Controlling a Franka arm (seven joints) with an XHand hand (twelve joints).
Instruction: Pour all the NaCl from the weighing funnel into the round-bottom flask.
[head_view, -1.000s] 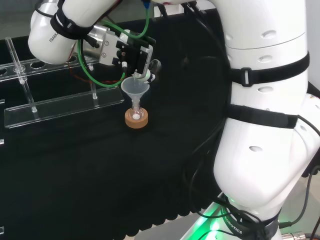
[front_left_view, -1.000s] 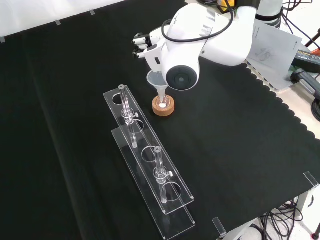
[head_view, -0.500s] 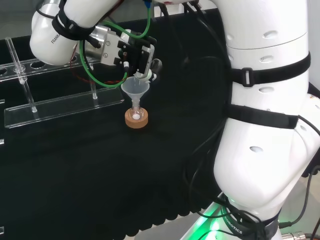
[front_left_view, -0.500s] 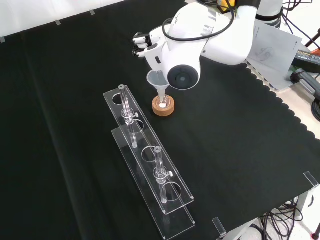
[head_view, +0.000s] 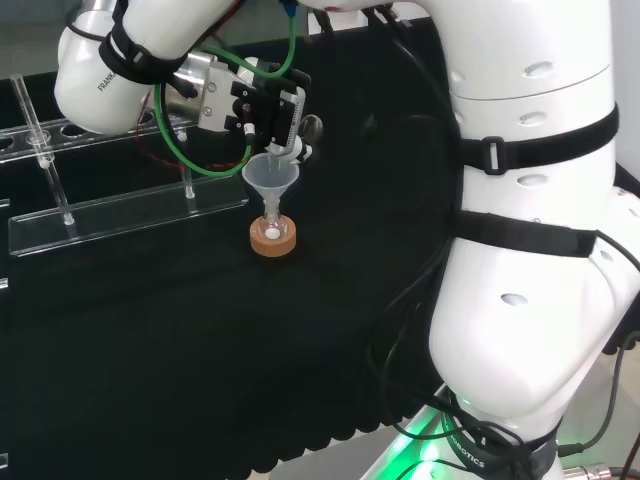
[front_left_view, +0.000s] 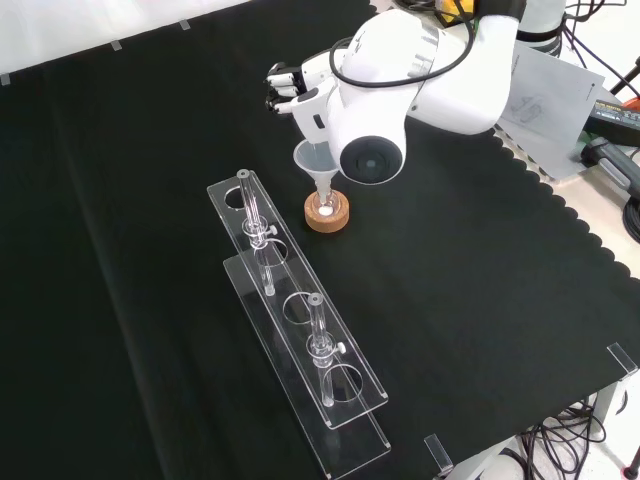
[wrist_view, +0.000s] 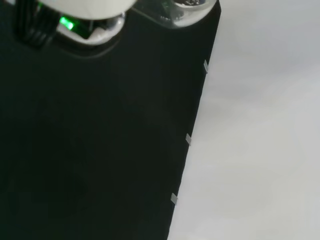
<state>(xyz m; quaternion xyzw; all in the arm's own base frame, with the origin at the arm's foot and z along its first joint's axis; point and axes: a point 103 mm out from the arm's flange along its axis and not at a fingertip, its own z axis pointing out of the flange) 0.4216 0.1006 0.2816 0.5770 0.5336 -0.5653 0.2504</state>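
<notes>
Little has shifted since a sec ago: hand (head_view: 268, 112) sits at about the same spot above the funnel, w/ the arm link and its grey cap in the front view slid a touch to the right. Weighing funnel (head_view: 307, 131) is a small clear piece held at the hand's fingertips, tipped down toward the wide mouth of the clear funnel (head_view: 270, 178); fingers (head_view: 294, 148) are curled onto it, pinching it. Clear funnel stands upright w/ its stem going down into the round-bottom flask (head_view: 272, 228), which sits in a cork ring stand (head_view: 273, 240) on the counter (head_view: 200, 330). In the front view a bit of white shows inside the flask (front_left_view: 326, 209) at the middle of the cork ring (front_left_view: 327, 214); can't tell how much is left in the weighing funnel. Hand (front_left_view: 290, 88) there pokes out top-left of the arm's white link. Just beside the stand, a long clear acrylic rack (front_left_view: 300, 340) w/ thin glass tubes (front_left_view: 252, 205) upright in it; not touching the stand.
</notes>
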